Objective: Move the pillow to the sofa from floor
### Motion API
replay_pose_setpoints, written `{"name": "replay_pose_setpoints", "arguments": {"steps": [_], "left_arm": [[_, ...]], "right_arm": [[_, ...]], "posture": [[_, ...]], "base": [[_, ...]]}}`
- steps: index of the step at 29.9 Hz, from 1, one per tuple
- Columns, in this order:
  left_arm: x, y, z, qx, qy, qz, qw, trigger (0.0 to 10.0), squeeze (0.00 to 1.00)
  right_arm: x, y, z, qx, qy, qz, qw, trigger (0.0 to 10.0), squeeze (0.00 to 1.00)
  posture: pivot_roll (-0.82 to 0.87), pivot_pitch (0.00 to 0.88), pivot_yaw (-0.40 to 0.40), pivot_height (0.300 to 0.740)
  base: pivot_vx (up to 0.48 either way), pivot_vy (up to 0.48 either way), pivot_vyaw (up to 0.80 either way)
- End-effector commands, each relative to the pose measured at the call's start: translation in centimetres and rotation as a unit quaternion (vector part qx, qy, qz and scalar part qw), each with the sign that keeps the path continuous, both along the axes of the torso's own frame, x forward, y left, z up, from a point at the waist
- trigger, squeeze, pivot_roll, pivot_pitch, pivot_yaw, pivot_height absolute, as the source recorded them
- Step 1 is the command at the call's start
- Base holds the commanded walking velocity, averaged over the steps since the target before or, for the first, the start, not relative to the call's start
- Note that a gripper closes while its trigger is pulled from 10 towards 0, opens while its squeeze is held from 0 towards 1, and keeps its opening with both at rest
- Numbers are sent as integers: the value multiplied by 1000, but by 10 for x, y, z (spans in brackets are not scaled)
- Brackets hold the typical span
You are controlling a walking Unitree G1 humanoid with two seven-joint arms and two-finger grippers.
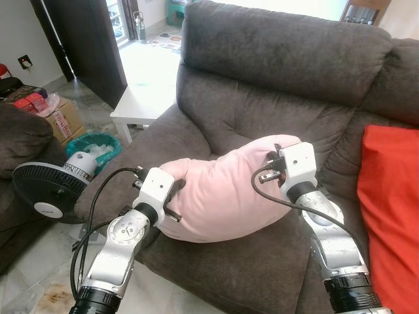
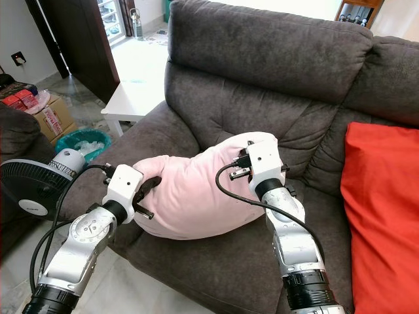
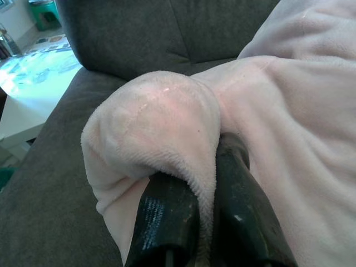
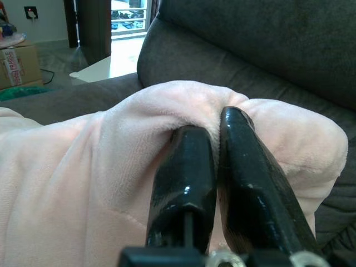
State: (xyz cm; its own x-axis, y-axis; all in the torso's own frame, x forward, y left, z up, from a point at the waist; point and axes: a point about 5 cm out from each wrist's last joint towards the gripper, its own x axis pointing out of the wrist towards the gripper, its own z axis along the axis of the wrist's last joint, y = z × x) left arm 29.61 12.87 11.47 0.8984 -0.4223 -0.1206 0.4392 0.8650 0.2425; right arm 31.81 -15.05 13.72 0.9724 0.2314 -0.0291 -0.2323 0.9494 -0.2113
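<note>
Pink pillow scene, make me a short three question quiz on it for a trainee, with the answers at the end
1. True or false: both grippers are pinching the pink pillow.
2. What is the pillow held above?
A. the floor
B. the grey sofa's seat
C. the white table
3. Fill in: the cushion lying to the robot's right on the sofa is ____.

Key
1. True. The left gripper is shut on a fold at one end, the right gripper on a fold at the other.
2. B. It hangs above the seat of the grey sofa between the two arms.
3. Red: the red cushion.
</note>
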Motion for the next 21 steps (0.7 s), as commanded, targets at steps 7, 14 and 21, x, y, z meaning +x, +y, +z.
{"name": "replay_pose_setpoints", "arguments": {"steps": [7,14,21], "left_arm": [[2,-11,12,-2,-33,-14,999,10000,0],[6,0,13,23,-46,23,998,10000,0],[8,3,15,25,-58,43,997,10000,0]], "right_arm": [[-1,15,8,0,-13,43,999,10000,0],[-2,19,6,2,-11,56,998,10000,0],[-3,20,5,4,-10,62,998,10000,345]], "posture": [[151,49,-41,740],[156,55,-41,740],[151,55,-39,740]], "base": [[0,0,0],[0,0,0],[0,0,0]]}}
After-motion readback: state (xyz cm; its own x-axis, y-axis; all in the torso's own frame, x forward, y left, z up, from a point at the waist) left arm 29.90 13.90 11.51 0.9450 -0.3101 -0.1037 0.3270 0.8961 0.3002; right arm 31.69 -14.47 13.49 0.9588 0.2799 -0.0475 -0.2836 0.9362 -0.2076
